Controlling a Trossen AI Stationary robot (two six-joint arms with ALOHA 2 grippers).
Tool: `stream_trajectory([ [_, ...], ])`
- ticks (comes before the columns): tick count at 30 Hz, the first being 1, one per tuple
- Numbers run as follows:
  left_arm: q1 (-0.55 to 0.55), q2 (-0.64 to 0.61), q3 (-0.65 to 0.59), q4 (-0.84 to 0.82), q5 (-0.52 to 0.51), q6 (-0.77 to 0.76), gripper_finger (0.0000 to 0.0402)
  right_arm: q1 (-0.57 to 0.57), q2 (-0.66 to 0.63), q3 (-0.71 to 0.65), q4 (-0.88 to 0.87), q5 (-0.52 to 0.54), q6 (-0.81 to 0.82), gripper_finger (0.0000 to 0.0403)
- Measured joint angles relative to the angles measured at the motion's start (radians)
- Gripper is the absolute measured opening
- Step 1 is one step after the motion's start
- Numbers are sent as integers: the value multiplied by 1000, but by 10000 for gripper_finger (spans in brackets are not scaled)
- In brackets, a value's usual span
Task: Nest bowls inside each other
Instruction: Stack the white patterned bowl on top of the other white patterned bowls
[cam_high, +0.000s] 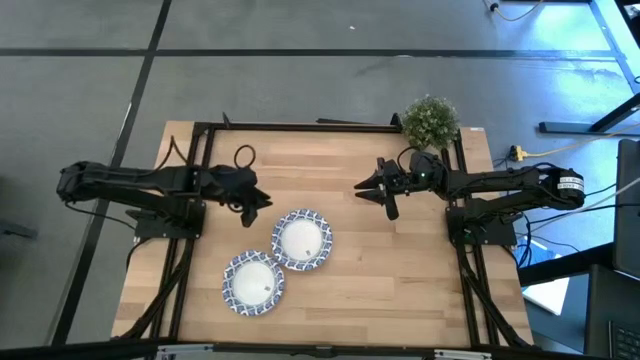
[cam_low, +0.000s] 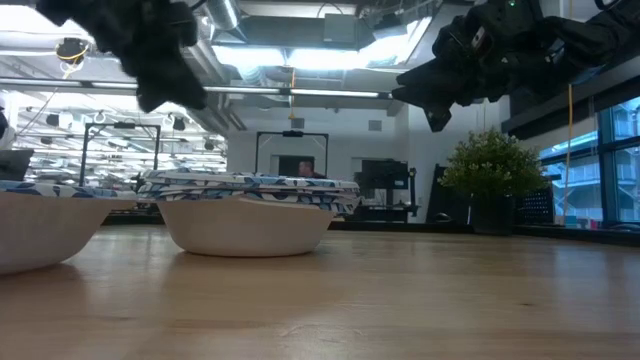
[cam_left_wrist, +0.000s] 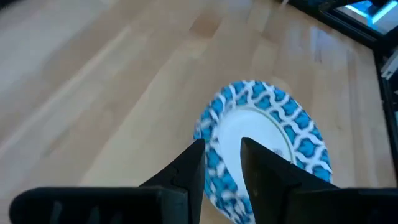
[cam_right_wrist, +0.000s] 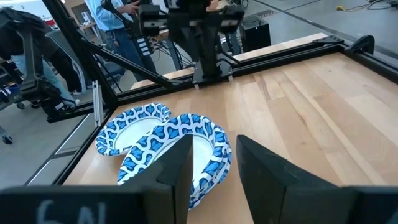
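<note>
Two spots with blue-and-white rimmed bowls show on the table. One bowl (cam_high: 301, 239) sits near the table's middle, and in the low view its rim (cam_low: 250, 186) looks layered, as if several are stacked. Another bowl (cam_high: 253, 283) rests nearer the near edge, its rim touching the first. My left gripper (cam_high: 260, 203) hovers open, above and just left of the middle bowl (cam_left_wrist: 267, 124), touching nothing. My right gripper (cam_high: 375, 195) hangs open in the air to the right of the bowls (cam_right_wrist: 186, 146), well clear of them.
A small green potted plant (cam_high: 431, 122) stands at the table's far right corner, behind my right arm. Bare wood lies to the right of the bowls and along the far side. The black frame (cam_high: 300, 126) borders the table. People (cam_right_wrist: 112, 15) stand beyond the table's left side.
</note>
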Motion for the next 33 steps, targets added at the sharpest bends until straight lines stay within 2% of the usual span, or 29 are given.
stream_trajectory([
  [7, -105, -96, -103, -10, 2, -141, 96, 0, 0, 0, 0, 0, 2, 124],
  [17, -244, -139, -120, -150, 70, -317, 96, 0, 0, 0, 0, 0, 9, 124],
  [21, -282, -139, -120, -160, 104, -342, 96, 0, 0, 0, 1, 0, 31, 124],
  [26, -297, -138, -120, -258, 128, -404, 96, 0, 0, 0, 8, 36, 58, 124],
  [33, -296, -138, -120, -299, 167, -358, 96, 0, 0, 0, 17, 59, 82, 124],
])
